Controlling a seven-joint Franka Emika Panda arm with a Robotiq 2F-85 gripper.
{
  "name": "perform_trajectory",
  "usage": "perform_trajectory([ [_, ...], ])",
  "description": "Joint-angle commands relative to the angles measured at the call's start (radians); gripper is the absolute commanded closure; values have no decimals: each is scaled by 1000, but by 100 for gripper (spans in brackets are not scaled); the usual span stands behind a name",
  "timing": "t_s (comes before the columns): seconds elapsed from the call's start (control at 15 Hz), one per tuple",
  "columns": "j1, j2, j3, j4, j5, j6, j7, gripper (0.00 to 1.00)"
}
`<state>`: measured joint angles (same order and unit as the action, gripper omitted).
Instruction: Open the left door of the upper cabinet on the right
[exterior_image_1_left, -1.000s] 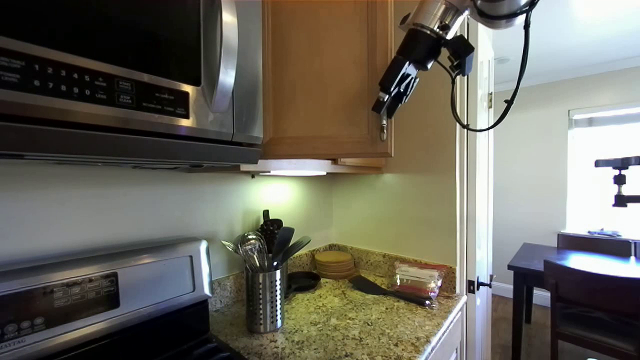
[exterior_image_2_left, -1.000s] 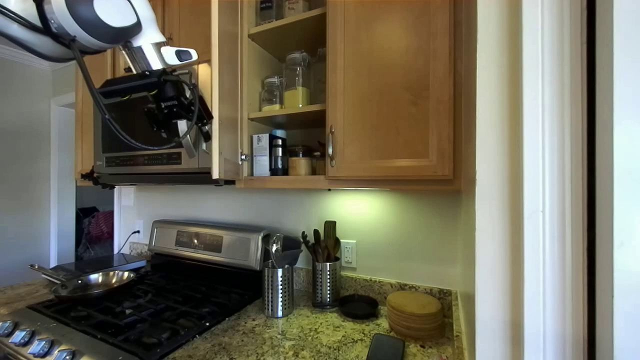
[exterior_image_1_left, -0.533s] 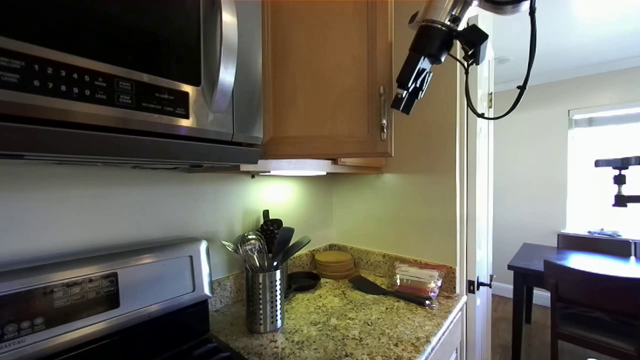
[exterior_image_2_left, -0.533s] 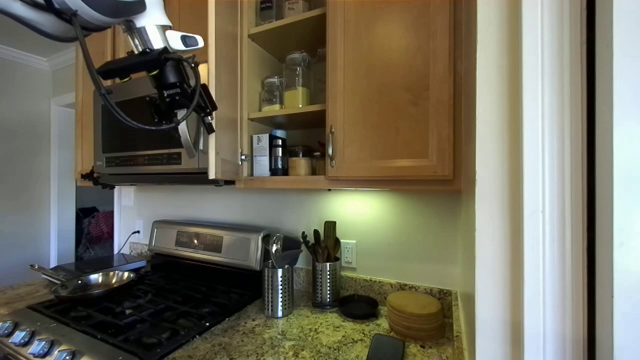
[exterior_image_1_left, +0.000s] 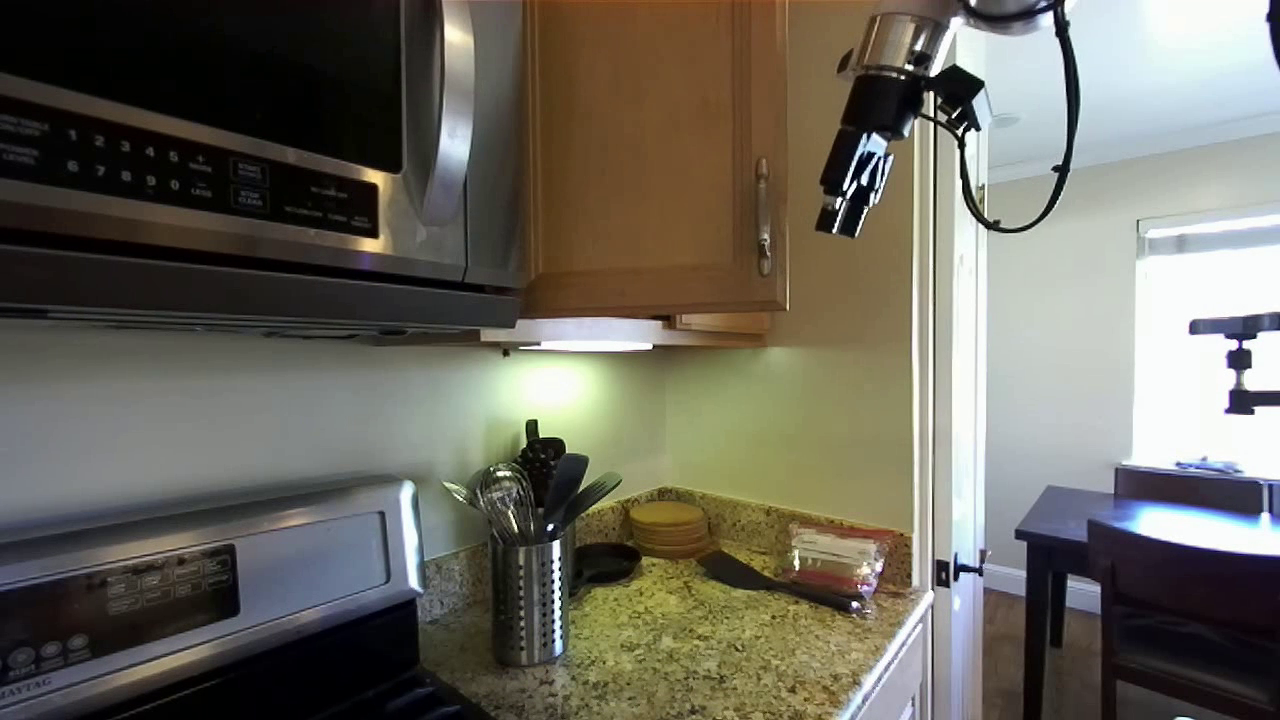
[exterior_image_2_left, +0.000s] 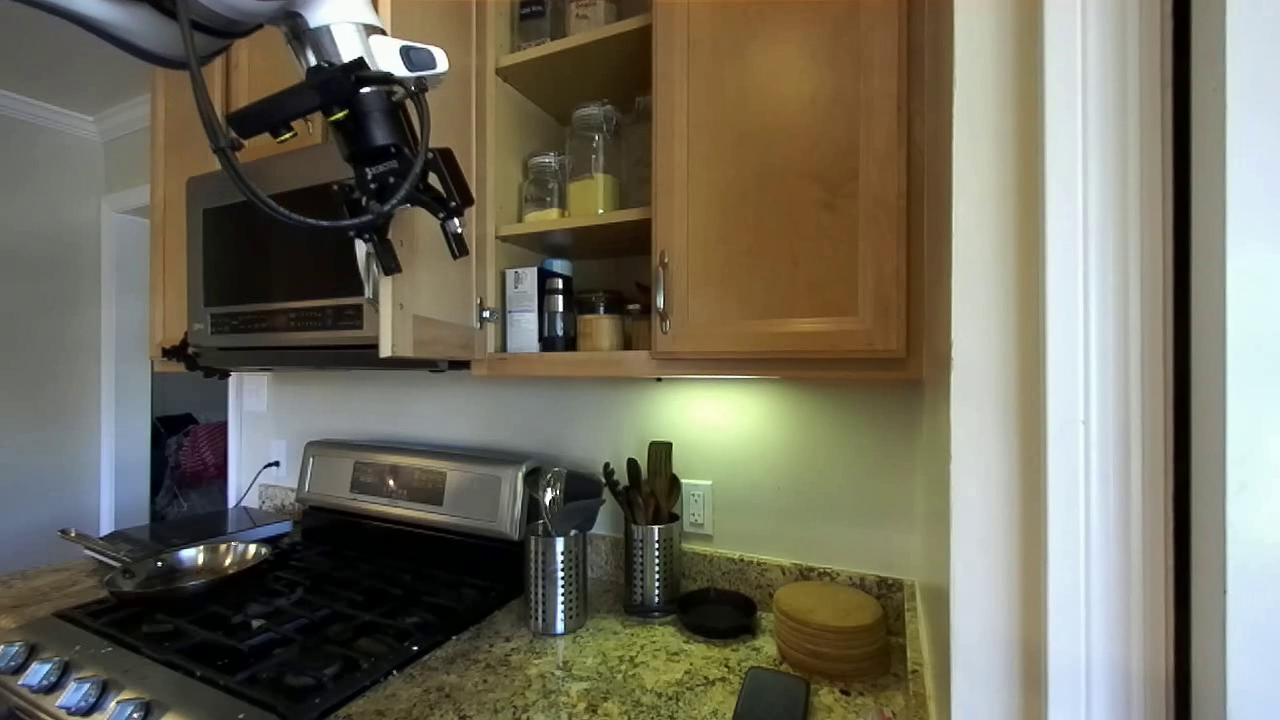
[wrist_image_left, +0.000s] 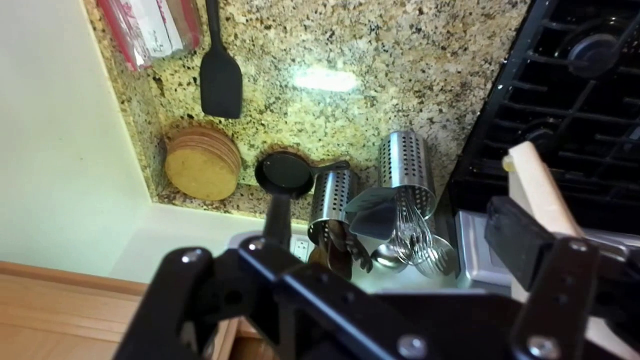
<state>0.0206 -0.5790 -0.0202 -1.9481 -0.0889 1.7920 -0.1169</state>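
Note:
The left door (exterior_image_2_left: 435, 300) of the upper cabinet (exterior_image_2_left: 570, 365) stands swung open. An exterior view shows its inner face; another exterior view shows its outer face (exterior_image_1_left: 640, 150) with the silver handle (exterior_image_1_left: 764, 215) at lower right. My gripper (exterior_image_2_left: 425, 250) is open and empty, its fingers spread in front of the door's inner side. It also shows beyond the door's free edge in an exterior view (exterior_image_1_left: 838, 222). In the wrist view, my right finger of the gripper (wrist_image_left: 397, 227) is close beside the door's edge (wrist_image_left: 542, 192); I cannot tell if they touch.
The twin door (exterior_image_2_left: 780, 180) is closed. Jars (exterior_image_2_left: 594, 165) and a box stand on the shelves. The microwave (exterior_image_2_left: 280, 250) is left of the cabinet. Below are the stove (exterior_image_2_left: 300, 610), utensil holders (exterior_image_2_left: 556, 580), a pan (exterior_image_2_left: 190, 570) and round wooden boards (exterior_image_2_left: 830, 630).
My gripper has left the handle area and moved round past the door's free edge to its inner side. Its fingers now show spread. The door has swung further open.

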Motion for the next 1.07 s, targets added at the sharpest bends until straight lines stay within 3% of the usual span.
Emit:
perform_trajectory([
  [0.0, -15, 49, -31, 18, -4, -60, -30, 0],
  [1.0, -35, 101, -45, 5, 1, -58, -17, 0],
])
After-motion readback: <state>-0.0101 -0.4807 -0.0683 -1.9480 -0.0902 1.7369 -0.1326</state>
